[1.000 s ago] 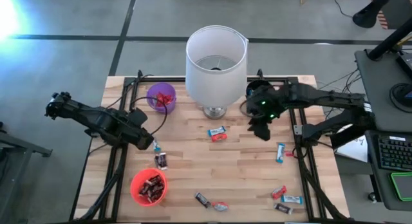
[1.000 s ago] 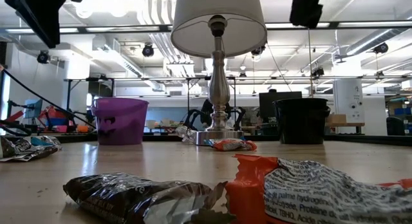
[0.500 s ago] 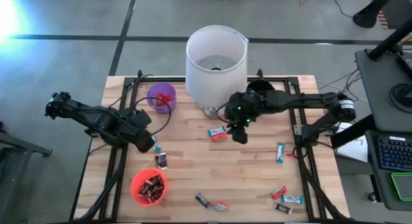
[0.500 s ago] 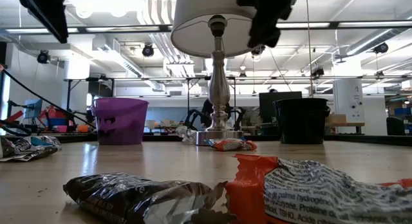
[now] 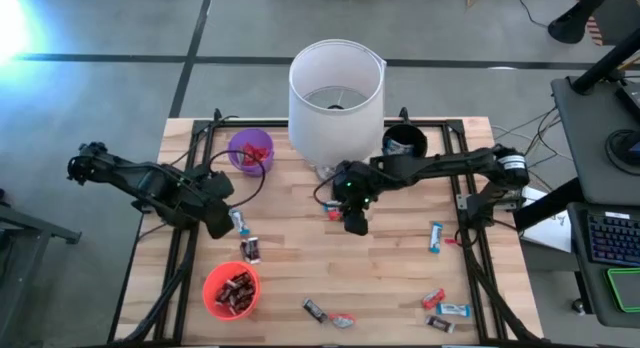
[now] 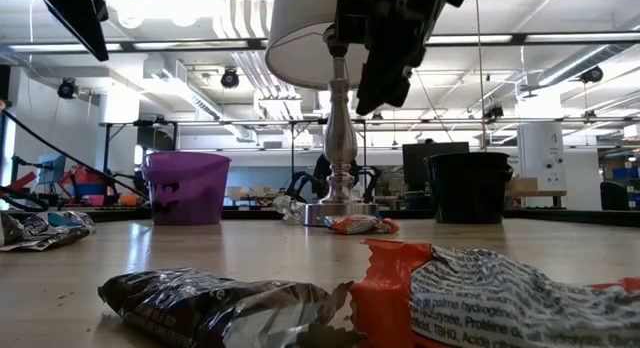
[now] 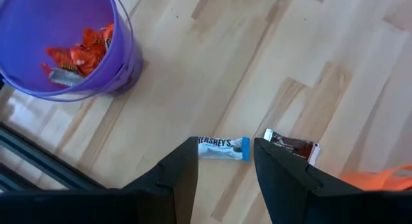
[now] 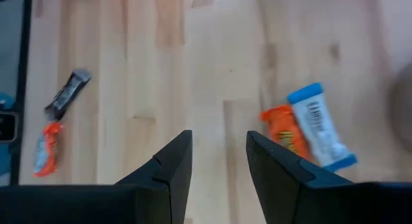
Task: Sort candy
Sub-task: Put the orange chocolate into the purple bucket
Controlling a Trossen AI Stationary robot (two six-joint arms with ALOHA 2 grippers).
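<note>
Wrapped candy lies scattered on the wooden table (image 5: pixel 400 278). My left gripper (image 7: pixel 224 148) hangs open above a light blue candy (image 7: pixel 223 147), which lies flat and shows between its fingers; a dark candy (image 7: pixel 291 145) lies beside it. My right gripper (image 8: pixel 219 139) hangs open over bare wood near the table's middle, well above it (image 6: pixel 385 58). Beside it an orange candy (image 8: pixel 283 130) and a blue-and-white candy (image 8: pixel 320 127) lie flat next to each other. Neither gripper touches anything.
A lamp (image 5: pixel 336 88) stands at the far middle, with a purple cup (image 5: pixel 250 151) to its left and a black cup (image 5: pixel 404 141) to its right. A red cup (image 5: pixel 231 290) holds dark candy at the near left. More candy lies near right (image 5: pixel 452 310) and near middle (image 5: pixel 315 309).
My right gripper has swung from beside the black cup toward the table's left and down, past the lamp base, ending by the blue and orange candy pair. My left gripper has stayed in place and rolled about its own axis. No candy has moved.
</note>
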